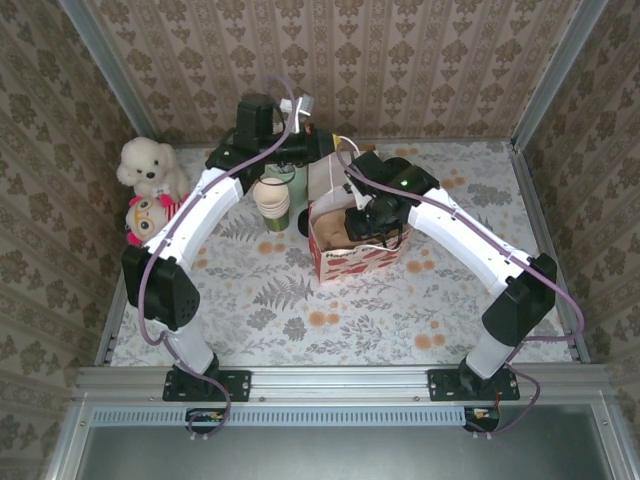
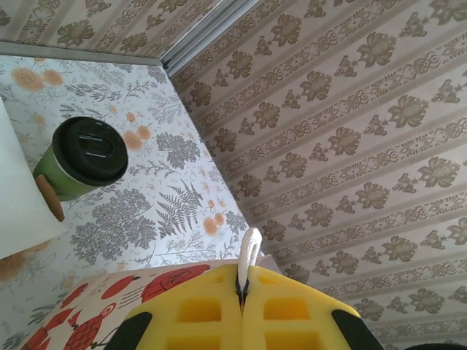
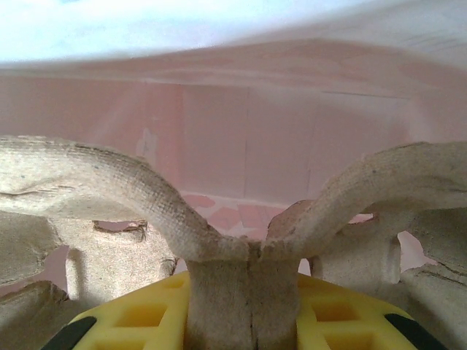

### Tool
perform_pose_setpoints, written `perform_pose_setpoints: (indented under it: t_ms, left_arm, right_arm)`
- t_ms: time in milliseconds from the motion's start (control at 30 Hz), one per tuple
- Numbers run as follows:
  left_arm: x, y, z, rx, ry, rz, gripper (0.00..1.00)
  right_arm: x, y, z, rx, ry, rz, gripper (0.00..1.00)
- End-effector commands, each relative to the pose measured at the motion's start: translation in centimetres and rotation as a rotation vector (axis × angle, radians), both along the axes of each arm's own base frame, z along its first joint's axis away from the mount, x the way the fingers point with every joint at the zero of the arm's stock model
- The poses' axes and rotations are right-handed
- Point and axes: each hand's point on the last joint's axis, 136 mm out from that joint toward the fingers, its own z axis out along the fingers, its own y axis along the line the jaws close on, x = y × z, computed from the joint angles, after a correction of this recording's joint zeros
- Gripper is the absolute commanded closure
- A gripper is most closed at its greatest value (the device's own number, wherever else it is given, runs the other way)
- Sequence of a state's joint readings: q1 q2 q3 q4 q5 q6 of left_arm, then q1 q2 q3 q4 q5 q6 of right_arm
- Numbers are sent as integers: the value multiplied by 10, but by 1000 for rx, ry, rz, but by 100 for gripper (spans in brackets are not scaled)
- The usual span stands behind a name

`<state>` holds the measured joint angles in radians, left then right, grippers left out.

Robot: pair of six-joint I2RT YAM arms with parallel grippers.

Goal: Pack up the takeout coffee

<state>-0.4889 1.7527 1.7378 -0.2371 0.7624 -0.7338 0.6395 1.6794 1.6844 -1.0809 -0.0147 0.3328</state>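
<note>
Firstly, left gripper pinching tight on the white handle of the bag, coffee cup (black lid on) standing on the table beyond the bag, right gripper clamping narrowly around the cardboard carrier inside the bag.

- Top view: bright, even light from above, sharp throughout; the arms cast soft, faint shadows on the table.
- Its wide lens leans the corner rails outward at the edges.
- Left wrist view: the wallpaper is crisp and well lit; the bottom foreground blurs.
- Right wrist view: soft focus, the top blown out to bluish white, a pink glow behind the close cardboard.
</note>
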Motion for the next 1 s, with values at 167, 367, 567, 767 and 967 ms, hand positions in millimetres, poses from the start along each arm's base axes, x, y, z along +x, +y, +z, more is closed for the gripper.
perform_pose_setpoints:
  t_ms: [167,367,567,767,967]
  left_arm:
    - [5,1,23,-77,-39,32,100]
    - [9,2,17,-91,-14,44,100]
    - [-1,-4,15,-104,7,-18,100]
    - [-15,-3,6,-43,20,-83,91]
    - [-36,8,31,-18,-102,-122,73]
  right_arm:
    - [-13,9,-31,-41,125,96,71]
    - [-16,7,-37,-56,152,90,71]
    - [-4,8,-36,-49,124,35,72]
    - [7,20,-33,18,81,22,72]
    - [2,17,-46,-19,135,25,72]
